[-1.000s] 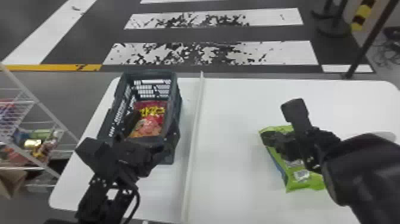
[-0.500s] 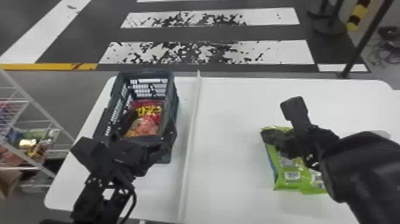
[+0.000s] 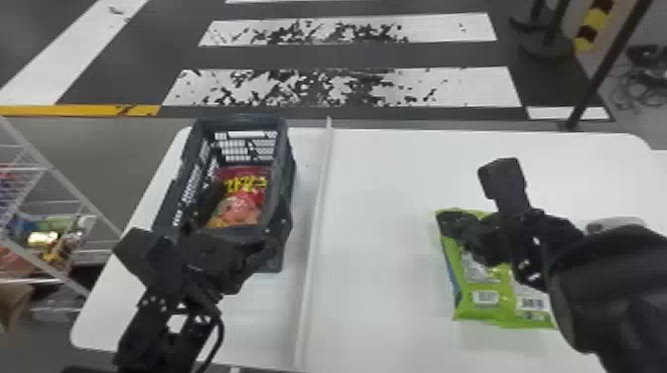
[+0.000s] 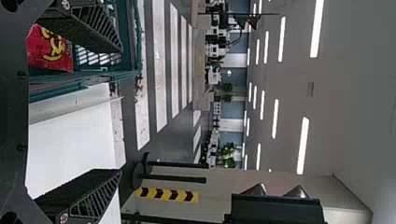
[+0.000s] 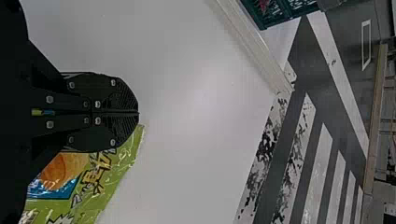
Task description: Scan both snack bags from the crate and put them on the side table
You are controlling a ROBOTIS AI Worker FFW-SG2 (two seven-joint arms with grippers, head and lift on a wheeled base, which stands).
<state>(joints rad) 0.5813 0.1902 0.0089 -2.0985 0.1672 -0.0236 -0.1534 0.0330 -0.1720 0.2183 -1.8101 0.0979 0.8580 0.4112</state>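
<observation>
Right gripper [image 3: 449,224], fingers together, green bag [image 3: 505,310] partly hidden behind

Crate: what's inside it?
A red snack bag, print showing, lies in the crate. One of the left arm's open jaws and the near rim block some of the inside; whatever is under the bag is covered, so can't tell.

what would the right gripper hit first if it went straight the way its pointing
The right gripper is over the white tabletop, but its height is unclear, so can't tell whether it would touch the tabletop first, meet the white divider strip or clear the strip.
</observation>
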